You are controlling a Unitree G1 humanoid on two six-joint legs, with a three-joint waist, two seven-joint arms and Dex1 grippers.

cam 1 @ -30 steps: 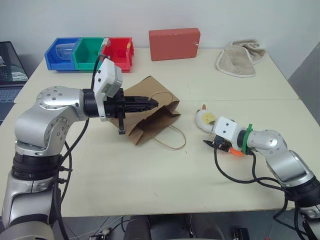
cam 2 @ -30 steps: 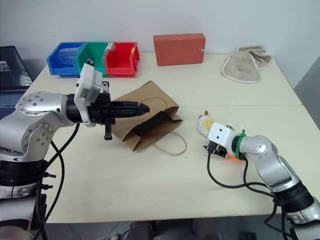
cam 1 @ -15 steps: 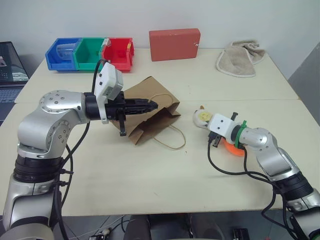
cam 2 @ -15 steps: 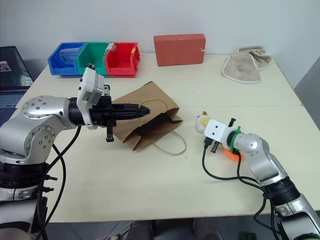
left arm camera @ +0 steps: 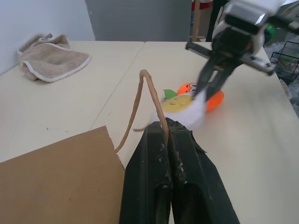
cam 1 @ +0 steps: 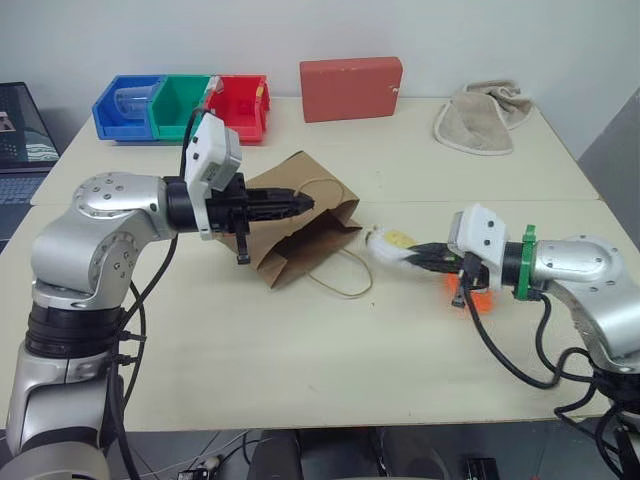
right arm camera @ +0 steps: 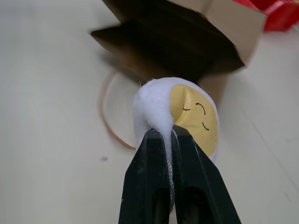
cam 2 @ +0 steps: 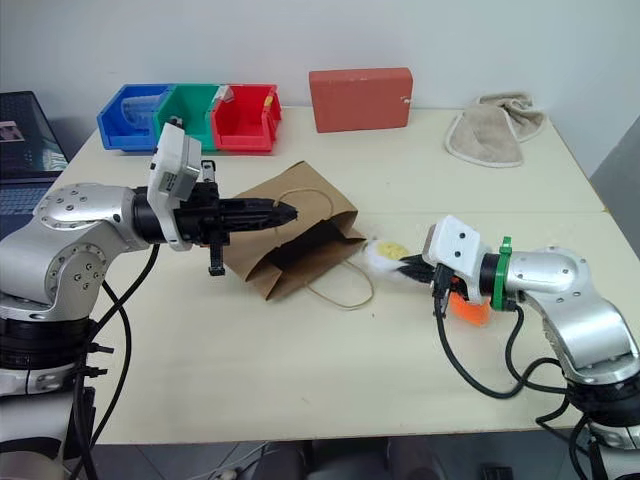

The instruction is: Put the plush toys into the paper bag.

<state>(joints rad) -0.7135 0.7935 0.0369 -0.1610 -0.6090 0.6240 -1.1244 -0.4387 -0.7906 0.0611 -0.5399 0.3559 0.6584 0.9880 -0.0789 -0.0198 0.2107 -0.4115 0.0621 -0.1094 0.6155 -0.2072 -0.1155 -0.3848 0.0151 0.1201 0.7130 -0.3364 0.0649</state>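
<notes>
White egg-shaped plush toy point(cam 1: 392, 245) pinched in right gripper point(cam 1: 425, 257); left gripper point(cam 1: 300, 206) pinches brown paper bag point(cam 1: 300, 222) handle. Enter mouth low, release deep.

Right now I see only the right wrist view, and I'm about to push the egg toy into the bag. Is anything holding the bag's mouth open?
Observer: Yes. The left pincer is shut on the paper bag by its upper handle, lifting that side.
Operator: Where's the other toy?
Observer: The orange carrot toy lies on the table beneath your right arm, outside the bag.
Operator: Is the egg there yet?
Observer: No. The egg toy, in the right pincer, is just short of the mouth.
</notes>
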